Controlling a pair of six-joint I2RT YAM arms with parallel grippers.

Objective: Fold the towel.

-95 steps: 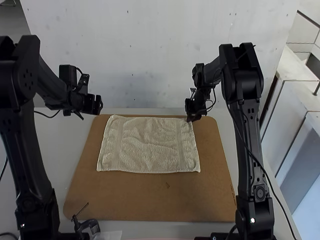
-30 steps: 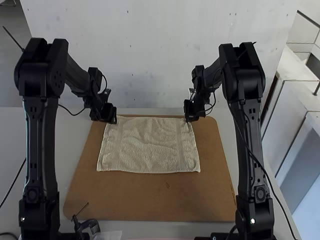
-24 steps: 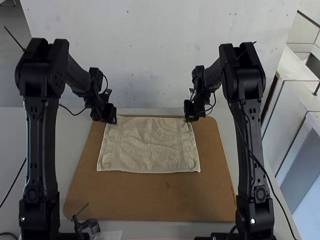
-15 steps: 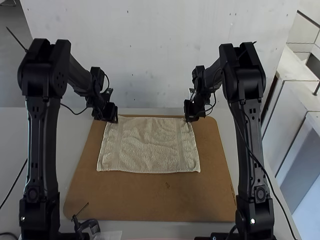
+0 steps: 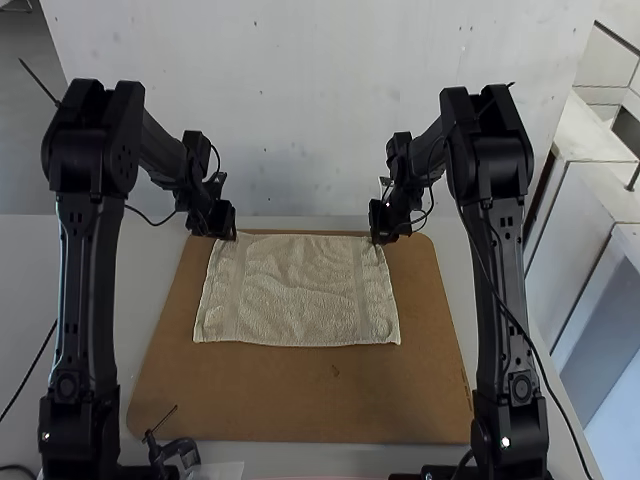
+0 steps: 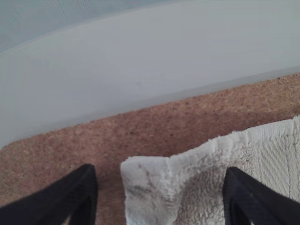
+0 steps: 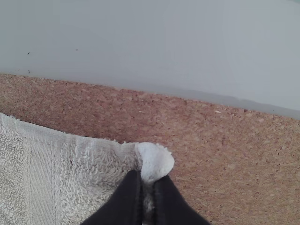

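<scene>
A beige towel (image 5: 300, 290) lies spread on the brown board, its far corners beneath the two grippers. The left gripper (image 5: 230, 236) is over the towel's far left corner; in the left wrist view the left gripper (image 6: 159, 194) stands open, with the towel corner (image 6: 150, 183) between its fingers. At the far right corner is the right gripper (image 5: 377, 238). Seen in the right wrist view, the right gripper (image 7: 147, 187) is shut on the pinched corner of the towel (image 7: 84, 164).
The brown board (image 5: 300, 400) rests on a light table (image 5: 150, 300) against a pale wall. A small black clamp (image 5: 175, 452) sits at the board's near left edge.
The left gripper has come from left of the board to the towel's far left corner, lately shifting only slightly. The right gripper has barely moved and the towel lies as before.
</scene>
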